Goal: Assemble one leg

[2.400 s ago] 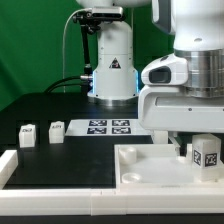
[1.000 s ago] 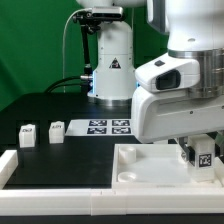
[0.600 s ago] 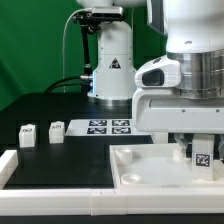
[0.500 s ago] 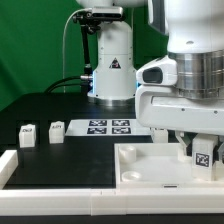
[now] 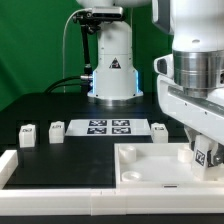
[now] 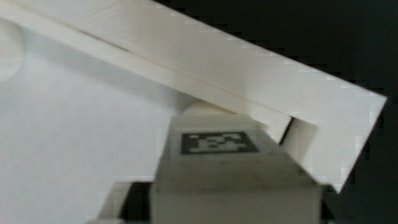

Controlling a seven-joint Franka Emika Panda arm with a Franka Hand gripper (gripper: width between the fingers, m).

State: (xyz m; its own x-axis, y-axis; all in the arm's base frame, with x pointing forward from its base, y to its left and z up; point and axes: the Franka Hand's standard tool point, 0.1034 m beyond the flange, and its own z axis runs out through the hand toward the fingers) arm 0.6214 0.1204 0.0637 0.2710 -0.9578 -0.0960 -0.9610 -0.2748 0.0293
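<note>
My gripper (image 5: 203, 150) is shut on a white leg (image 5: 204, 154) with a square tag, holding it upright at the near right corner of the large white tray-like part (image 5: 150, 170). In the wrist view the leg (image 6: 222, 150) fills the gap between my dark fingers (image 6: 134, 200), with its tag facing the camera and the tray's raised rim (image 6: 214, 70) behind it. I cannot tell whether the leg's lower end sits in a socket. Three more legs stand on the black table: two at the exterior view's left (image 5: 27, 135) (image 5: 57, 130) and one behind the tray (image 5: 160, 131).
The marker board (image 5: 108, 126) lies flat on the table behind the tray. A white L-shaped rail (image 5: 12, 165) runs along the front and the exterior view's left. My own arm's base (image 5: 112, 60) stands at the back.
My wrist has turned about its upright axis while the held leg stayed at the tray's right corner. The turn uncovered more of the leg behind the tray.
</note>
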